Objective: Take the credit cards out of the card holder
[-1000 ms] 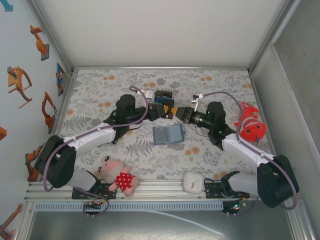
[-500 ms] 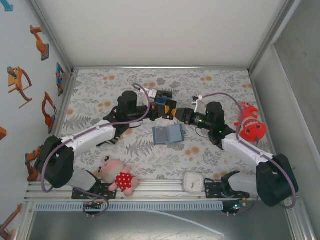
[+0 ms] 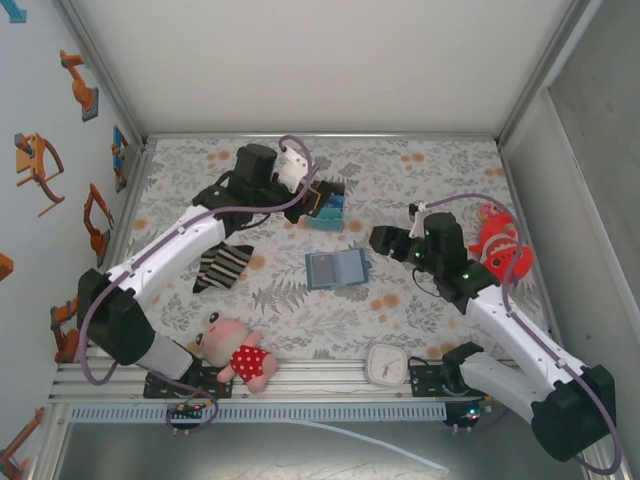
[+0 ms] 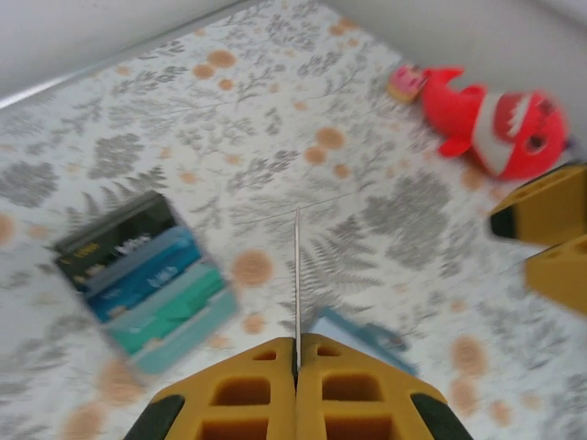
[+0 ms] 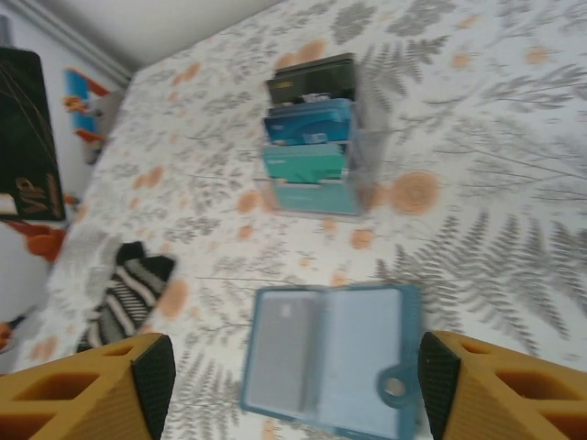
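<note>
Jaws of the left gripper (image 4: pixel 296 350) clamp one thin card (image 4: pixel 296 266) edge-on, apparently bound for the stack of cards (image 4: pixel 138 275) ahead-left of them; those of the right gripper (image 3: pixel 383 240) stand spread, empty, over the open wallet (image 5: pixel 330 357), ready for another.

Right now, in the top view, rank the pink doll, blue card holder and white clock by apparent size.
1. pink doll
2. card holder
3. white clock, only a little smaller than the second

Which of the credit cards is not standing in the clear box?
The black VIP card, pinched in the shut left gripper; the rest stand in tiers in a clear box beyond the card holder.
</note>
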Available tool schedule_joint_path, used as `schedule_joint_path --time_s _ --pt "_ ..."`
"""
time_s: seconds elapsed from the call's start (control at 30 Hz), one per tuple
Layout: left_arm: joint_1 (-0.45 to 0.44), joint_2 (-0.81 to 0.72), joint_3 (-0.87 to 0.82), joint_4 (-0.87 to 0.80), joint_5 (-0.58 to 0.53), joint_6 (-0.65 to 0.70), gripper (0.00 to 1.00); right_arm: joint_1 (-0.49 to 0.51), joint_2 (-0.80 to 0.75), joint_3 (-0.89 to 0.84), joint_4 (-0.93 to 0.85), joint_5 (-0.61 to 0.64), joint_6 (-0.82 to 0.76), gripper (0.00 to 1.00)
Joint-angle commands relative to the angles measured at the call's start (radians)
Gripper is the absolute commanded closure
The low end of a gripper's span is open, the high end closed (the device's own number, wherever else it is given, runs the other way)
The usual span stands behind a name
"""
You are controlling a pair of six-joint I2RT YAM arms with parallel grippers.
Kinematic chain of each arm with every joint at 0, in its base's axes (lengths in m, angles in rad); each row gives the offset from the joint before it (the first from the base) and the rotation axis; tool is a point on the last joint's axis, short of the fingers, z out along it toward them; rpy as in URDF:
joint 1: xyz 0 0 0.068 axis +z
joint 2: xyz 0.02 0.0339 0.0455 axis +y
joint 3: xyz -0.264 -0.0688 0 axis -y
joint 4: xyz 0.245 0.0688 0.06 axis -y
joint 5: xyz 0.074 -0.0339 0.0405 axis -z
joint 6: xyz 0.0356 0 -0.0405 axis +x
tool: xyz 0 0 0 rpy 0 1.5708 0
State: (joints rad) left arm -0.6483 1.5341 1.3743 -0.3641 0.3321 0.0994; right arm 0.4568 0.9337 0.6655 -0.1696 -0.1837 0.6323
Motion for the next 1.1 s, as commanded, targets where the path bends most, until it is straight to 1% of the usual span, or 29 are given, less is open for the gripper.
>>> schedule_joint_path --time_s 0.0,0.1,0.23,0.27,0.3,0.33,0.47,0.6,0.7,0.87,1.07 --pt "0.020 0.079 0.079 -0.155 -0.075 0.311 1.00 0.002 -0.024 0.052 -0.118 0.132 -0.048 0.27" --pt "0.031 0.157 0.149 -0.175 -0.092 0.473 1.00 0.003 -0.029 0.063 -0.142 0.171 -0.048 0.22" --pt "0.044 0.268 0.245 -0.191 -0.120 0.651 1.00 0.003 -0.030 0.072 -0.151 0.190 -0.046 0.14" --pt "0.048 0.300 0.271 -0.193 -0.120 0.692 1.00 0.002 -0.028 0.074 -0.154 0.194 -0.045 0.11" --pt "0.053 0.328 0.296 -0.193 -0.122 0.731 1.00 0.003 -0.026 0.077 -0.157 0.200 -0.045 0.04" --pt "0.056 0.356 0.318 -0.197 -0.122 0.766 1.00 0.002 -0.025 0.081 -0.161 0.206 -0.045 0.01" --pt "0.062 0.464 0.399 -0.208 -0.120 0.912 1.00 0.002 -0.024 0.096 -0.173 0.230 -0.043 0.01" --pt "0.072 0.549 0.479 -0.228 -0.072 1.002 1.00 0.002 -0.030 0.109 -0.187 0.253 -0.040 0.01" --pt "0.075 0.613 0.548 -0.258 -0.073 1.053 1.00 0.002 -0.037 0.112 -0.193 0.262 -0.036 0.01" --pt "0.079 0.696 0.651 -0.311 -0.058 1.083 1.00 0.002 -0.040 0.121 -0.212 0.276 -0.034 0.01" --pt "0.080 0.738 0.705 -0.343 -0.033 1.095 1.00 0.002 -0.048 0.123 -0.222 0.289 -0.033 0.01"
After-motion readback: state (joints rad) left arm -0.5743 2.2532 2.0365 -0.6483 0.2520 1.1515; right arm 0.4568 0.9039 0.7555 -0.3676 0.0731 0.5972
